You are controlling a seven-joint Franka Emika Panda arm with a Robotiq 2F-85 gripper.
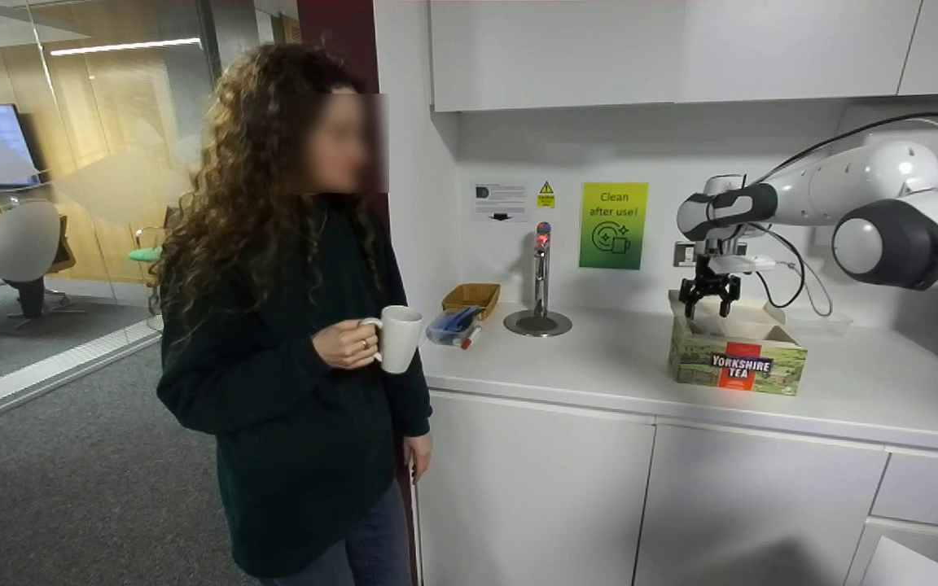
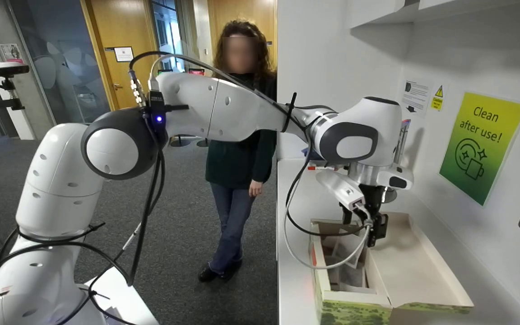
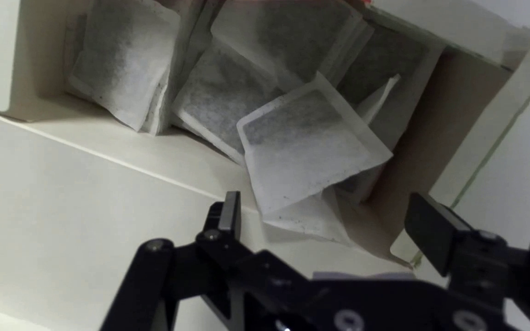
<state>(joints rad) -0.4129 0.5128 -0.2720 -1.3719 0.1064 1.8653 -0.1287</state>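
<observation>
Black and angular, hanging straight down with the Robotiq gripper [image 3: 325, 216] spread wide and holding nothing. Hovering just above the hinge edge of the cardboard Yorkshire Tea box [image 1: 738, 368], resting on the white worktop [image 1: 599, 358] with the lid [image 2: 415, 271] lying folded back toward the wall [image 1: 510, 150]. Showing space, in the wrist view, between the fingers [image 3: 233, 214] and a loose paper tea bag [image 3: 313, 147] leaning over the inner edge of the box. Looking down on more tea bags [image 3: 127, 55] piling up inside, overlapping and tilting at different angles. Reaching in at the end of the bent white Panda arm [image 2: 233, 108] in both exterior views. Hanging near a yellow-and-green "Clean after use!" poster [image 2: 484, 146], and sharing the worktop, in an exterior view, with a metal tap [image 1: 542, 281], a woven basket [image 1: 477, 295] and a clear plastic tub [image 1: 440, 335] holding blue items [image 1: 459, 319]. Working well apart from a curly-haired person [image 1: 273, 325] standing beside the worktop, holding a white mug [image 1: 402, 342] by the handle.
</observation>
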